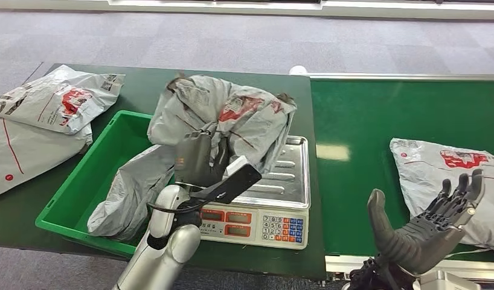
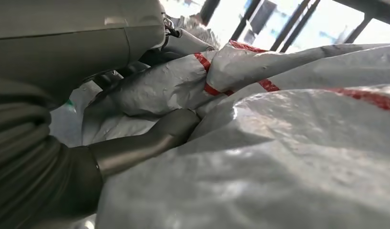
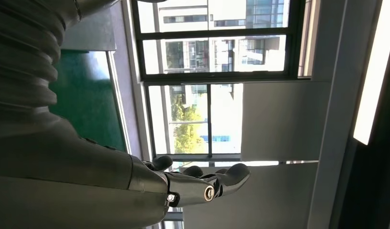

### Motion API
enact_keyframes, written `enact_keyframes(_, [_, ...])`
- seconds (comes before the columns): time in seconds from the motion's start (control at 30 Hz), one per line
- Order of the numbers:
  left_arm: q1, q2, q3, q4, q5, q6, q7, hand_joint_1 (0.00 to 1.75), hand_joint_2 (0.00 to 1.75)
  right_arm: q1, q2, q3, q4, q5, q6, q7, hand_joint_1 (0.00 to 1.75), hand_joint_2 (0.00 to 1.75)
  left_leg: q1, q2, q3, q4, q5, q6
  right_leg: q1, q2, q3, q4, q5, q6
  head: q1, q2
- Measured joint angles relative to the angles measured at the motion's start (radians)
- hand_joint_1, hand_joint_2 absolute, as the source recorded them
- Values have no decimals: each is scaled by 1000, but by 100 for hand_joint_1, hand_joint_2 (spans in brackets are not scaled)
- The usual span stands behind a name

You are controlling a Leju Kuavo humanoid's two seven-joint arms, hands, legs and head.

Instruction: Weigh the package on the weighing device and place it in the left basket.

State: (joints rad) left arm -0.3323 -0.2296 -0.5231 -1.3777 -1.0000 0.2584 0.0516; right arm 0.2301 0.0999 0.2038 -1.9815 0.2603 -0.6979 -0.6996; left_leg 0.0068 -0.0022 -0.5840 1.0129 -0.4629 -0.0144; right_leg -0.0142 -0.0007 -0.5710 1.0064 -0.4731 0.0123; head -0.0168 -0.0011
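Note:
A crumpled grey package (image 1: 223, 118) with red print hangs from my left hand (image 1: 199, 160), lifted above the steel pan of the scale (image 1: 287, 175); another grey package lies in the green basket (image 1: 69, 196) on the left. In the left wrist view my thumb (image 2: 155, 136) presses into the package (image 2: 279, 143). My right hand (image 1: 429, 223) is open, palm up with fingers spread, near the front edge of the green belt; the right wrist view shows its empty fingers (image 3: 217, 183) against windows.
Another grey package (image 1: 450, 178) lies on the green conveyor belt (image 1: 377, 133) just beyond my right hand. Two more packages (image 1: 42, 115) lie on the table left of the basket. The scale's keypad and displays (image 1: 256, 226) face me.

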Motion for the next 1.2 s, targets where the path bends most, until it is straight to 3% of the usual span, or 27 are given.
enact_keyframes(0.37, [145, 101, 133, -527, 57, 105, -54, 175, 175, 44, 4, -32, -17, 12, -1, 0, 0, 175, 1, 0, 0, 0, 0, 0, 0, 0, 0, 0, -1, -1, 0, 0])
enact_keyframes(0.57, [199, 195, 354, -619, 152, 142, -45, 175, 175, 69, 4, -57, -19, 5, -2, 1, 0, 175, 1, 0, 1, -1, -1, -1, 2, 1, 1, 0, -2, -1, 0, 0])
enact_keyframes(0.73, [252, 252, 551, -571, 152, -34, 44, 175, 175, 96, 3, -58, -23, 5, -2, 1, 0, 175, 2, 2, 1, -1, 0, -1, 2, 2, 0, 0, -2, -2, 0, 0])
enact_keyframes(0.9, [307, 273, 651, -499, 201, -176, 14, 174, 175, 114, 2, -58, -24, 1, -2, 1, 0, 175, 2, 2, 1, -1, -1, -1, 1, 3, 0, 0, -2, -2, 0, 0])
enact_keyframes(0.93, [319, 274, 661, -487, 208, -192, 7, 168, 175, 117, 1, -58, -24, 1, -2, 1, 0, 175, 2, 2, 1, -1, -1, -1, 1, 3, -1, 0, -2, -2, 0, 0])
enact_keyframes(1.07, [349, 274, 681, -444, 209, -235, -5, 3, 175, 125, -1, -58, -24, 1, -2, 1, 0, 175, 2, 2, 0, -1, -1, -1, 1, 2, -1, 0, -2, -2, 0, 0])
enact_keyframes(1.2, [364, 274, 684, -404, 204, -264, -35, 0, 175, 134, -5, -58, -24, -1, -2, 0, 0, 175, 2, 2, 0, -1, -1, -1, 1, 2, -1, 0, -2, -2, 0, 0])
